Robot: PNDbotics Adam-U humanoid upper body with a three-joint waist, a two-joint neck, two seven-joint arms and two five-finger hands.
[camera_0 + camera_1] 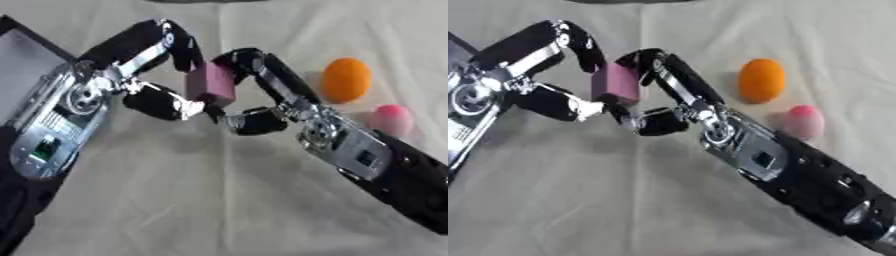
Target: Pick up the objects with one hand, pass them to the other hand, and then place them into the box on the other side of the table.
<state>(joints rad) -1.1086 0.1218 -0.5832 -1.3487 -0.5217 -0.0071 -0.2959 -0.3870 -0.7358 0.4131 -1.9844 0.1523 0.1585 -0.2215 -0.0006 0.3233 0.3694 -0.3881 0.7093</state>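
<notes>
So, quick rundown of what's seen here:

Block: a small mauve-pink cube [211, 83] is held up above the cloth, right in the middle between the two hands, tilted a bit on one corner.

Left hand: the left hand [156, 75] is brought in from the left side; its fingers [182, 47] are curled over the top of the cube and its thumb is pressed in from below, so the cube is pinched by it.

Right hand: the right hand [271, 97] is brought in from the lower right; its fingers [254, 62] are hooked against the cube's far side and its thumb is tucked under near the bottom corner. The cube is touched by both hands at once.

Orange thing: an orange, round object [346, 80] is left lying on the cloth, to the right of the right hand's fingers, well apart from the cube.

Pink thing: a smaller rounded pink object [391, 120] is seen just below the orange one, close beside the right forearm.

Table: everything is laid over a pale beige cloth [192, 200] with a few creases.

Box: a dark-edged box corner [31, 47] is glimpsed at the far left edge, partly hidden behind the left arm.
</notes>
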